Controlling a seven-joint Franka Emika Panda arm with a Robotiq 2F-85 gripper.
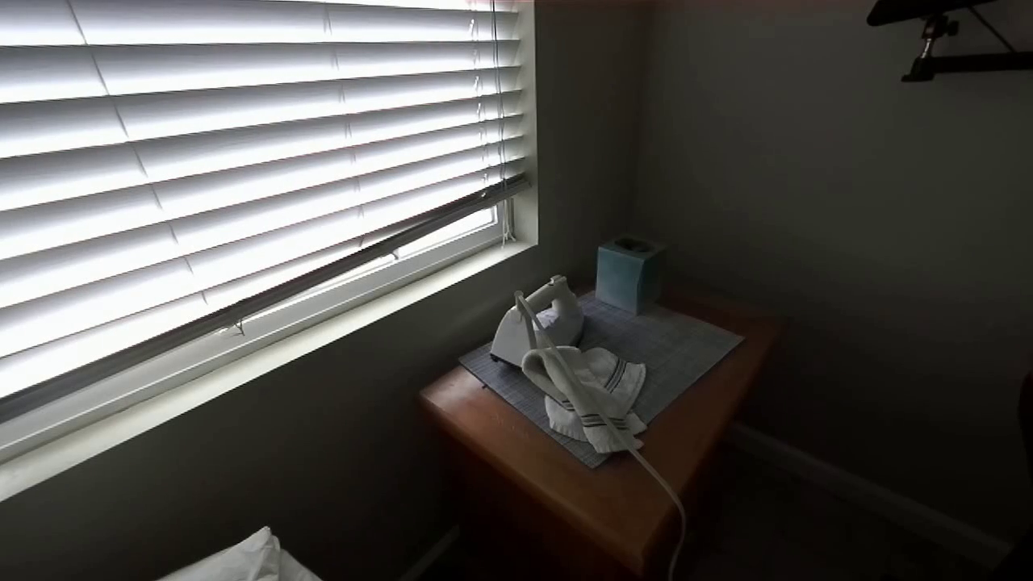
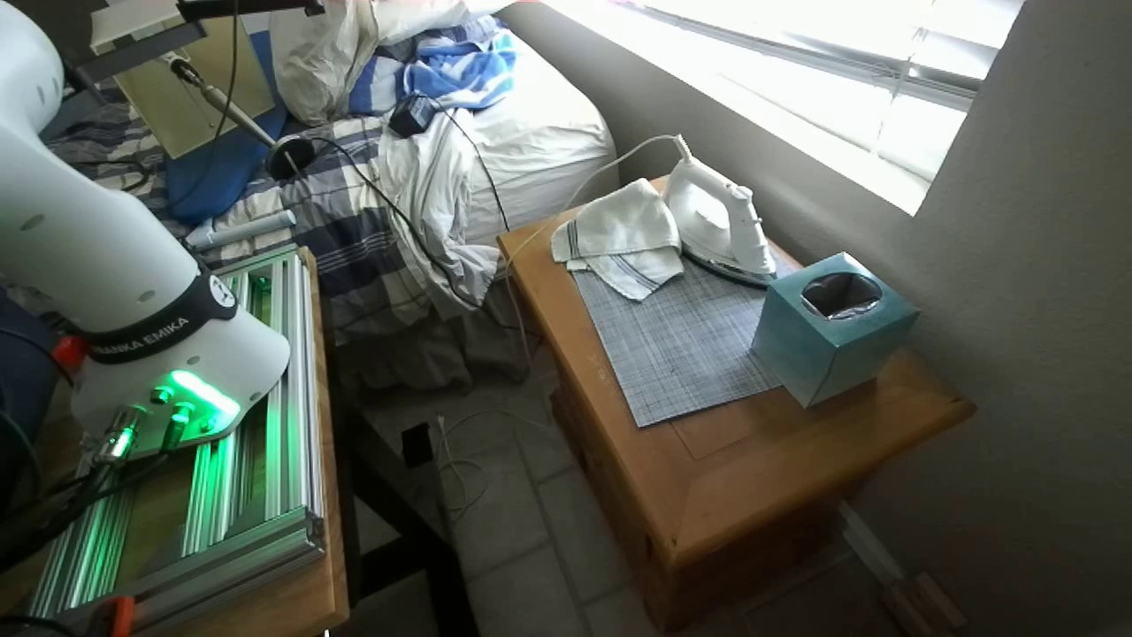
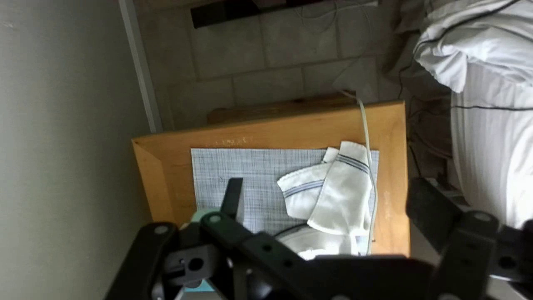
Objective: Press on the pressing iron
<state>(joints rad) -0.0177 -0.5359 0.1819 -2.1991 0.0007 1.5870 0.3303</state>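
Observation:
The pressing iron [image 1: 512, 337] is whitish-grey with an arched handle. It rests soleplate down on a grey mat [image 1: 686, 339] on a wooden table, and shows in both exterior views [image 2: 699, 217]. Its pale cord trails past a white striped cloth [image 2: 623, 226] that lies beside the iron. In the wrist view part of the iron [image 3: 318, 241] shows at the bottom, the rest hidden behind the gripper's body. My gripper [image 3: 332, 202] is open and empty above the table, its fingers wide apart with cloth and iron seen between them. The gripper is out of view in both exterior views.
A teal tissue box [image 2: 831, 332] stands near the iron's far end. The wooden table [image 2: 619, 433] stands by a wall and a window with blinds [image 1: 282, 161]. A bed [image 2: 548, 115] and the robot's base bench [image 2: 292, 425] are nearby.

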